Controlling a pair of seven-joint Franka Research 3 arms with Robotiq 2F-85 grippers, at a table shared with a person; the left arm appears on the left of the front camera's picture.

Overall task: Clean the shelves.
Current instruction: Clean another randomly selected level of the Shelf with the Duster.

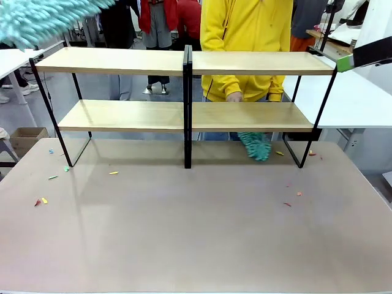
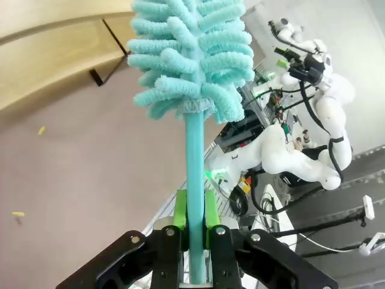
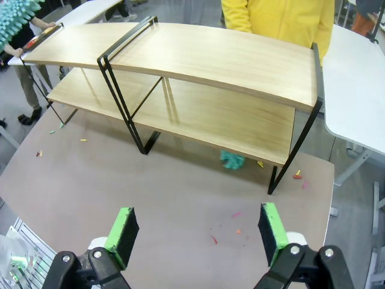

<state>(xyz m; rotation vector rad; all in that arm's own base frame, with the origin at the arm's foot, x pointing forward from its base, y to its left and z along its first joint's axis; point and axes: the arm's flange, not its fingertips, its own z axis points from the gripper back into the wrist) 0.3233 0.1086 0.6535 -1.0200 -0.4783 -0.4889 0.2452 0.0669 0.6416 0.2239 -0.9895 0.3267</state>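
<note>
The shelves (image 1: 184,61) are two black-framed units side by side, each with two light-wood boards, standing across the far half of the table; they also show in the right wrist view (image 3: 210,57). My left gripper (image 2: 194,220) is shut on the handle of a teal fluffy duster (image 2: 186,54). Its head (image 1: 43,18) hangs above the left top board's left end. My right gripper (image 3: 195,235) is open and empty, high over the table's right front. A person in a yellow hoodie (image 1: 245,30) stands behind the shelves, holding a second teal duster (image 1: 256,146) below the right lower board.
Small coloured scraps lie on the table (image 1: 196,233): some at the left (image 1: 40,201), some at the right (image 1: 288,204), some under the shelves' right leg (image 3: 298,174). White tables (image 1: 355,98) flank the shelves. A cardboard box (image 1: 24,138) sits on the floor at left.
</note>
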